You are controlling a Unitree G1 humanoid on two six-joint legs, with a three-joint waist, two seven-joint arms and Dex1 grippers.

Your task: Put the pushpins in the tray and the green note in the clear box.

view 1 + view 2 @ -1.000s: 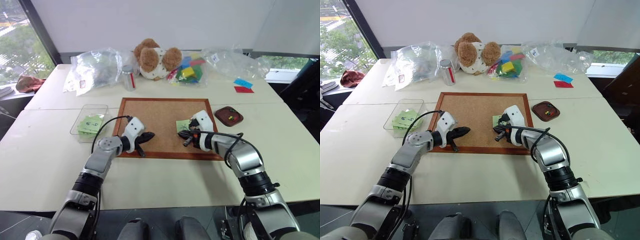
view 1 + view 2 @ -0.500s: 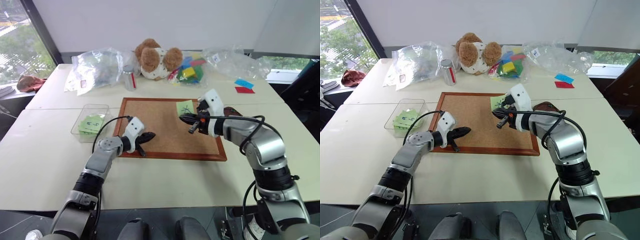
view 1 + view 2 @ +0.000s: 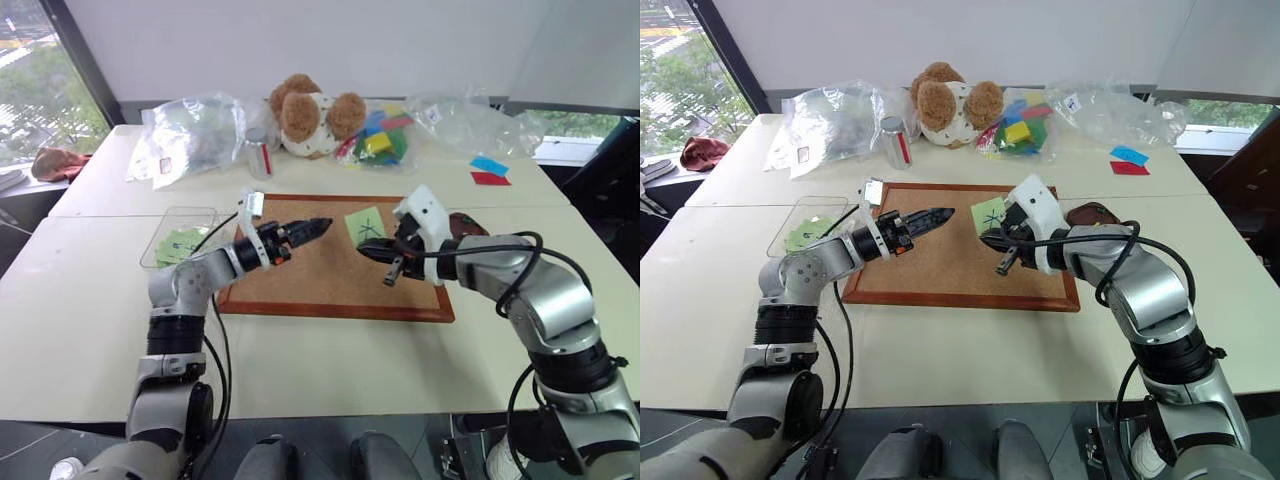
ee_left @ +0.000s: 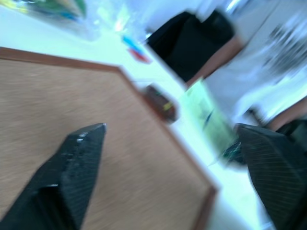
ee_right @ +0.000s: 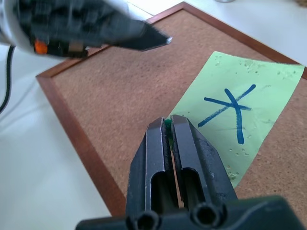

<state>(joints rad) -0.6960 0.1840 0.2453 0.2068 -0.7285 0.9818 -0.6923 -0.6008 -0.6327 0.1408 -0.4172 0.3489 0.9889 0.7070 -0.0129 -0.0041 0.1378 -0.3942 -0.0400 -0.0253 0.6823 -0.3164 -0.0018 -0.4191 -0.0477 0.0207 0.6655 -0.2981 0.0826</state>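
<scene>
The green note (image 5: 240,110), pale green with a blue X, hangs above the corkboard (image 3: 330,275). My right gripper (image 5: 168,123) is shut on its edge. My left gripper (image 4: 177,143) is raised over the board's left half, open, with nothing between its fingers. It points toward the note from a short way off. The small dark tray (image 3: 1092,213) lies just right of the board, partly behind my right hand. A yellowish speck (image 4: 167,105) shows inside it; the pushpins are otherwise too small to make out. The clear box (image 3: 180,240) sits left of the board with green papers in it.
Along the table's far side lie crinkled plastic bags (image 3: 195,130), a can (image 3: 897,143), a teddy bear (image 3: 310,115) and coloured blocks (image 3: 378,140). Blue and red papers (image 3: 485,172) lie at the far right. A brown cloth (image 3: 55,165) is at the far left.
My left gripper rose from the board's near left edge, rolled and opened, and now points at the note. My right gripper lifted the green note off the corkboard.
</scene>
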